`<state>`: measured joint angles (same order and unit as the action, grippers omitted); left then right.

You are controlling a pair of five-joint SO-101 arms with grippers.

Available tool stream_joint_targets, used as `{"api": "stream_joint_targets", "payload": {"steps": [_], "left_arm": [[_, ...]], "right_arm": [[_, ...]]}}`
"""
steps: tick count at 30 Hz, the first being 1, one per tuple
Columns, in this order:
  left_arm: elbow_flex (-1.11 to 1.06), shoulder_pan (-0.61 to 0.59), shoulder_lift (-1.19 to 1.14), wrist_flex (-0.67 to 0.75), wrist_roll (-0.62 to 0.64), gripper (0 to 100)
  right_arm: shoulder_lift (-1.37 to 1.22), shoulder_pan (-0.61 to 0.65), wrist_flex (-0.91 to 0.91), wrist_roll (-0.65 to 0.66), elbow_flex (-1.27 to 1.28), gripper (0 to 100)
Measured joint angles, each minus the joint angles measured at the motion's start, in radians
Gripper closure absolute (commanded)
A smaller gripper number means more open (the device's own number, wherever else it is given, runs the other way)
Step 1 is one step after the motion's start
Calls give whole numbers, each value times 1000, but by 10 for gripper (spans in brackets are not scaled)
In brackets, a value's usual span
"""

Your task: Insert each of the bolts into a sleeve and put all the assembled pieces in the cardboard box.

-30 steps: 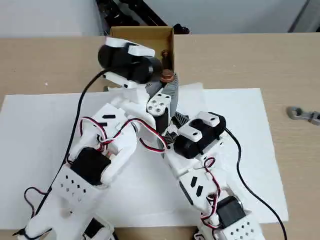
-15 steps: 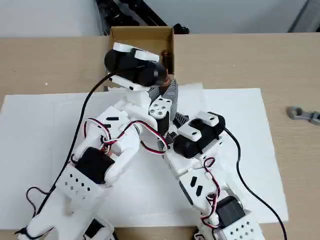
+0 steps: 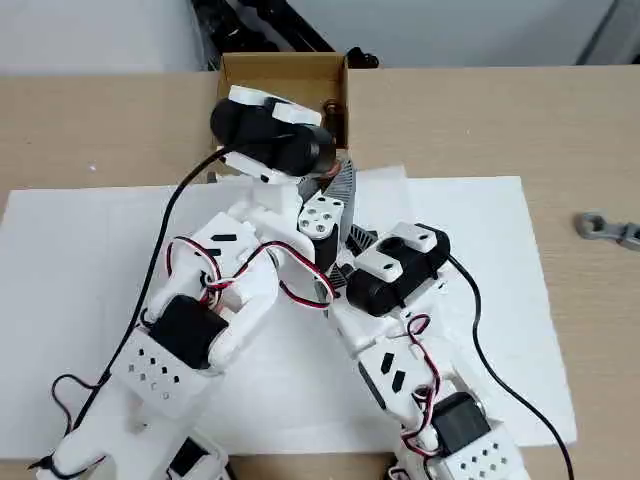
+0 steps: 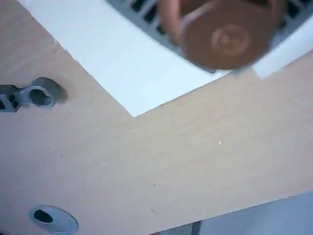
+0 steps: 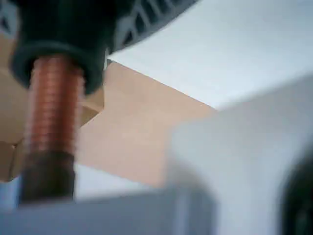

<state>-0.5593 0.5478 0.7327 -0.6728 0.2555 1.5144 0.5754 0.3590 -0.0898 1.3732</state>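
**Item 1: white sheet** (image 3: 80,260). Lies flat on the counter (image 3: 480,120) under both arms.

**Item 2: left arm** (image 3: 200,310). Stretched towards the far edge of the sheet, with its wrist just short of the cardboard box. The left jaws are closed on the copper head of the bolt (image 4: 225,32), and ribbed grey pads show on either side of it.

**Item 3: cardboard box** (image 3: 285,68). Open-topped, at the far side of the counter, touching the sheet's far edge. A copper-coloured piece (image 3: 330,107) stands against its right wall, probably an assembly already delivered, though that is not certain.

**Item 4: bolt with sleeve.** The right wrist view shows the threaded shank with a black sleeve (image 5: 54,46) around one end. The piece hangs beside the box's near right corner, apparently outside the walls rather than over the opening.

**Item 5: right arm** (image 3: 400,270). Tucked close under the left arm's wrist. Whether the right jaws are open or closed cannot be told.

**Item 6: grey metal fitting** (image 3: 598,227). Lies on bare counter, well apart to the right.

**Hazards.**
- Letting go from this position would likely drop the piece onto the box wall or the sheet, because it is not yet above the opening.
- The sleeve may slide off the thread if the bolt tips.
- The arms are close and crossing, so a careless swing could knock them together or nudge the box.
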Motion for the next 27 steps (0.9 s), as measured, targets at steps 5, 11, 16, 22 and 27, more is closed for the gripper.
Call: {"api": "stream_joint_targets", "payload": {"steps": [5,11,16,22,27], "left_arm": [[0,0,0,0,0,953],[2,2,0,-31,-2,932],[38,2,-2,-92,-2,931],[46,2,-2,-114,0,882],[141,2,-2,-258,0,852]], "right_arm": [[0,0,0,0,0,995],[0,0,0,0,0,995],[0,0,0,0,0,995],[0,0,0,0,0,995],[2,-2,0,0,-2,995]]}}
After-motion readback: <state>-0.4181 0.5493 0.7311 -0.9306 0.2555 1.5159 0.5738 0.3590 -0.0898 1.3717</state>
